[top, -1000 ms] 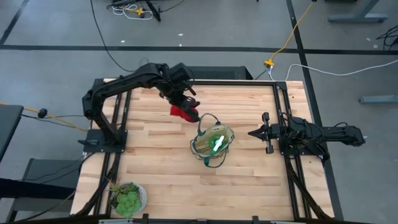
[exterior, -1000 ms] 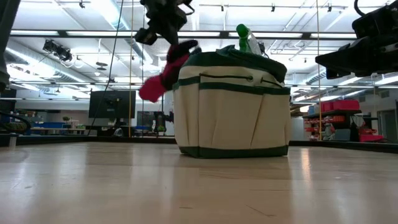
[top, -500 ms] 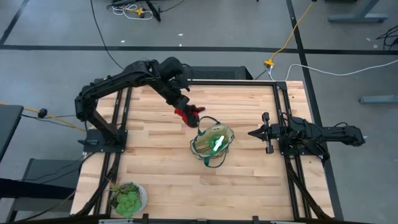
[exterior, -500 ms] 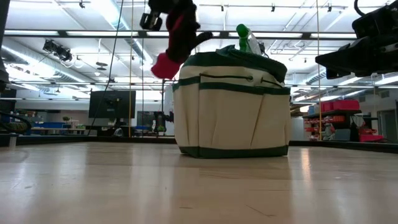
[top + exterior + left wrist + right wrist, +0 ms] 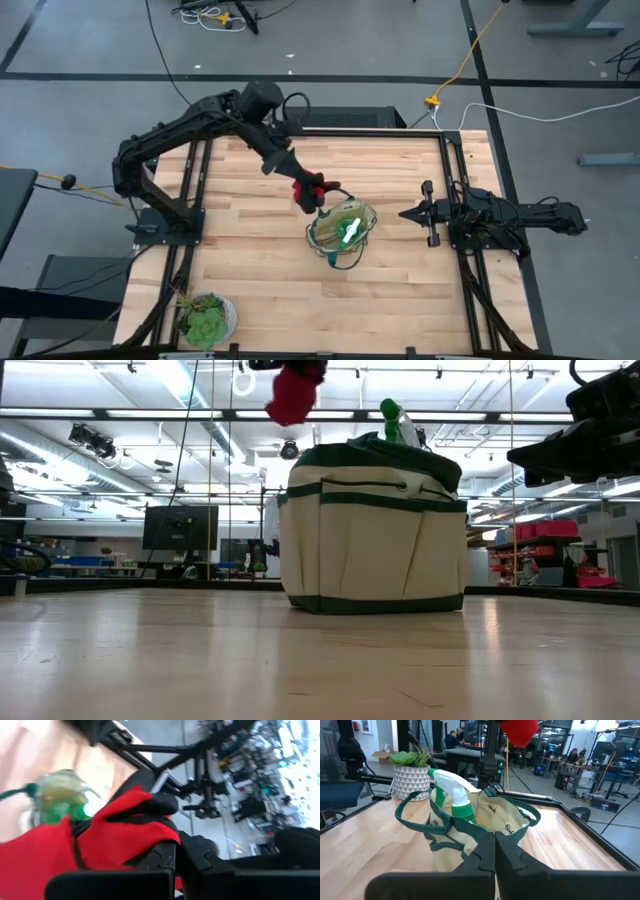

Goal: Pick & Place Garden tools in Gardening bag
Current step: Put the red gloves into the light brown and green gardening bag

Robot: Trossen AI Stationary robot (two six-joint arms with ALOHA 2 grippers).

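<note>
The red-and-black glove bundle [image 5: 310, 190] hangs in the air just beyond the far-left rim of the gardening bag [image 5: 340, 232], above rim height in the low view [image 5: 293, 390]. My left gripper [image 5: 299, 181] is shut on it. The tan bag with its dark green rim [image 5: 375, 530] stands upright on its base at the table's middle. A green spray bottle [image 5: 455, 795] stands inside it, with its white nozzle sticking up above the rim. My right gripper [image 5: 408, 213] waits shut at the table's right side, pointing at the bag. My left gripper pinches the glove bundle's red fabric [image 5: 135, 837] between its two fingers. The fingers slant down from the table's far left. The bundle is lifted clear of table and bag, and most of it juts out past the fingertips toward the bag.
A green leafy plant in a white pot [image 5: 205, 320] stands at the table's near left corner. The bag's looped green handles [image 5: 415, 817] droop outside its rim. Bare wood lies all round the bag [image 5: 260, 260].
My left gripper has risen and swung toward the bag, rolling its wrist as it went. It stays shut on the glove bundle. The bundle was beside the bag's upper wall and is now above the rim, closer to the bag's opening.
</note>
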